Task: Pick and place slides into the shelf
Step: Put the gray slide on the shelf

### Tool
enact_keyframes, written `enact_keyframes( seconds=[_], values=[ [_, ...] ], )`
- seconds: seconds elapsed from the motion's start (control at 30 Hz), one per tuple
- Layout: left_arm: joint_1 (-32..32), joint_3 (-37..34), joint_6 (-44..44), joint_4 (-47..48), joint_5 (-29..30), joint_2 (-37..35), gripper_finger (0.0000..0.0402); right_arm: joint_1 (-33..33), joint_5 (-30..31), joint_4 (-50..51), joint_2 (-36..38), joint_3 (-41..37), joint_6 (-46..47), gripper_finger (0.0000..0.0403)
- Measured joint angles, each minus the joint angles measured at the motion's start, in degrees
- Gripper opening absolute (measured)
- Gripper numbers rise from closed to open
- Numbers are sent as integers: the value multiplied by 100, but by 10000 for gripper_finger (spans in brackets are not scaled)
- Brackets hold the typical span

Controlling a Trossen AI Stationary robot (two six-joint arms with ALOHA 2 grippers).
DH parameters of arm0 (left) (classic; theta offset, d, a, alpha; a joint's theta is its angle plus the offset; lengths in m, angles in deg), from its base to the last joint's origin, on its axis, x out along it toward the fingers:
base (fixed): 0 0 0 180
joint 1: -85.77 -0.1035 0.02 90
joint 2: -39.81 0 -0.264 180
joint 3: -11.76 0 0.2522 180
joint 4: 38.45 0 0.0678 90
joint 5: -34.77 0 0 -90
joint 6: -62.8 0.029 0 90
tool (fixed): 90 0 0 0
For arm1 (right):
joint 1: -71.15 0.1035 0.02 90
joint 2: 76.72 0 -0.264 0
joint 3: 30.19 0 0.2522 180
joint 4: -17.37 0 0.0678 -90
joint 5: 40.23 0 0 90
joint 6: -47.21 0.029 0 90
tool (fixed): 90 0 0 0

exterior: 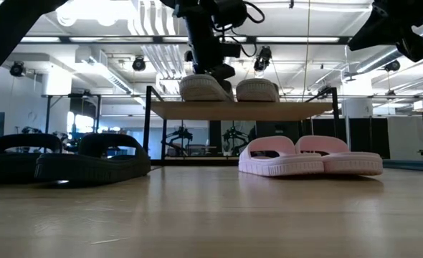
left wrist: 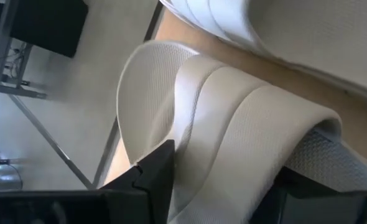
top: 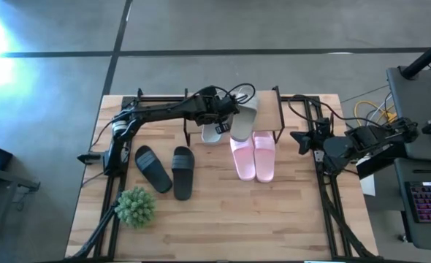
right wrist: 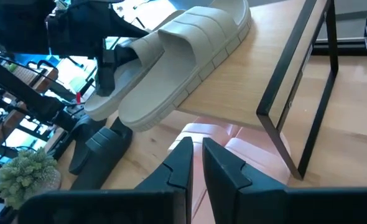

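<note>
Left hand (top: 217, 117) is over the shelf (top: 268, 109), its fingers spread either side of the strap of the grey-white slide (top: 214, 130), which rests on the board beside its mate (top: 243, 120). Right hand (top: 303, 139) waits clenched just off the shelf's far end. From the shelf, the pink pair (top: 253, 155) is nearer my right hand, the black pair (top: 164, 169) nearer my left.

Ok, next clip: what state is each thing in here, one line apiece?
Grey slides: both on the shelf board, side by side.
Shelf: upright on the table.
Pink slides: on the table, toes under the shelf.
Black slides: on the table, apart from the shelf.
Left gripper: at one grey slide's strap, jaws apart.
Right gripper: shut, empty, beside the shelf.
Plant ball: resting on the table.
</note>
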Motion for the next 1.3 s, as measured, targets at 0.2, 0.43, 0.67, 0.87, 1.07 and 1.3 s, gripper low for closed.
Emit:
enact_keyframes(
  seconds=[0.2, 0.43, 0.67, 0.87, 1.07, 1.3],
  values=[
    [34, -2, 74, 26, 55, -140, 144, 1, -22, 75, 0, -22, 2, 28],
    [75, -7, 45, 10, 57, -306, 144, 0, -133, 109, -4, -30, 2, 28],
    [134, -17, 38, 175, -301, -314, 144, 2, -153, 107, -4, -31, 7, 28],
    [199, -43, -102, 263, -357, -318, 144, 1, -173, 105, -4, -31, 7, 28],
    [235, -48, -108, 389, -387, -318, 144, 0, -175, 103, -4, -31, 7, 28],
    [238, -52, -96, 419, -371, -318, 144, 2, -175, 103, -4, -31, 7, 28]
  ],
)
